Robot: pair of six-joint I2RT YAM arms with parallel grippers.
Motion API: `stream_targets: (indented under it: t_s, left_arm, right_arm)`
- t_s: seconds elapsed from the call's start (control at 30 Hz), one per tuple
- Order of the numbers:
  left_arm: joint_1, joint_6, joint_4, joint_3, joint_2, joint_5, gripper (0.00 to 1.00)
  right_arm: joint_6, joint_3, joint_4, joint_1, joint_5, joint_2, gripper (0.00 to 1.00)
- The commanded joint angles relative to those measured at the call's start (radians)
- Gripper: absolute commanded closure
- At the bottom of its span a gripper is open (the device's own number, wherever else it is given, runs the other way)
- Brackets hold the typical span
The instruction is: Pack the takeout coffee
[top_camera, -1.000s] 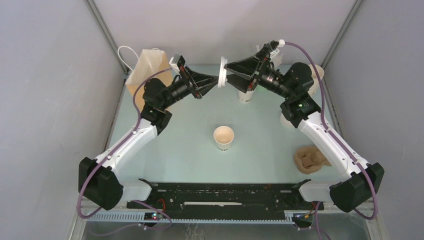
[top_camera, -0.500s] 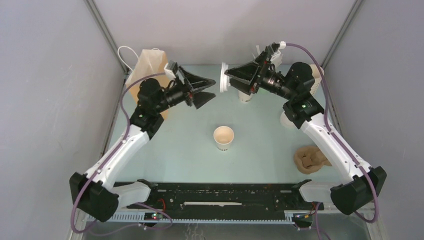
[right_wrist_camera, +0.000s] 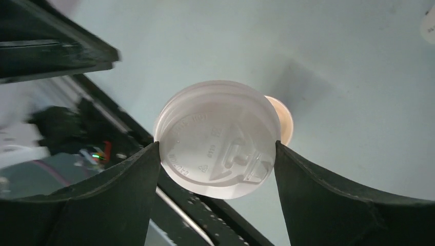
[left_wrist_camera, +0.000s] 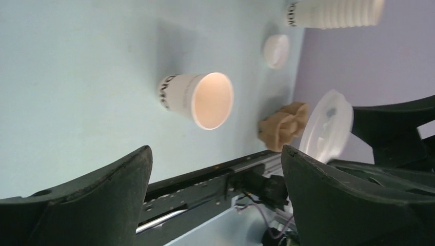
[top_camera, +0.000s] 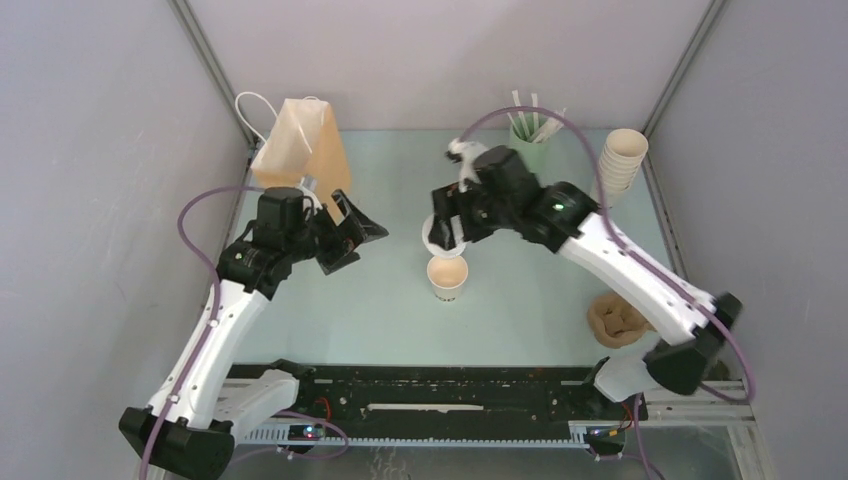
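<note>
A small cream paper cup (top_camera: 447, 275) of the takeout coffee stands lidless at the table's middle; the left wrist view shows it (left_wrist_camera: 197, 100) with its mouth open. My right gripper (top_camera: 440, 230) is shut on a round white plastic lid (right_wrist_camera: 218, 138), pinching its rim between both fingers. It holds the lid tilted just above and behind the cup (right_wrist_camera: 285, 121). To the left of the cup, my left gripper (top_camera: 362, 245) stands wide open and empty (left_wrist_camera: 215, 154). From there the lid (left_wrist_camera: 327, 125) shows at the right.
A brown paper bag (top_camera: 300, 140) stands at the back left. At the back right are a green cup of white sticks (top_camera: 530, 125) and a tall stack of lidless cups (top_camera: 622, 160). A crumpled brown thing (top_camera: 620, 318) lies at the right. A spare white lid (left_wrist_camera: 277, 50) rests on the table.
My left gripper let go of the lid, opened wide and drew back to the left. My right gripper carried the lid down from the back to just over the cup.
</note>
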Motion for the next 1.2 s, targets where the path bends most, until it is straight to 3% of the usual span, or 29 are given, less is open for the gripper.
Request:
stream_targets:
  t_s: [0.0,0.17,0.37,1.17]
  left_arm:
    - [-0.001,0.161,-0.146,0.053,-0.028,-0.092,0.00]
    - [-0.001,0.195,-0.179,0.025,-0.061,-0.127,0.00]
    - [0.000,0.188,-0.152,-0.040,-0.096,-0.111,0.00]
    - [0.001,0.198,-0.108,-0.039,-0.055,-0.067,0.00]
  right_arm:
    - [-0.161,0.147,-0.278,0.104,0.276,0.173,0.16]
    - [-0.176,0.247,-0.360,0.176,0.361,0.326,0.15]
    - [-0.174,0.282,-0.406,0.175,0.384,0.443,0.14]
    - [-0.185,0.252,-0.316,0.131,0.286,0.497,0.11]
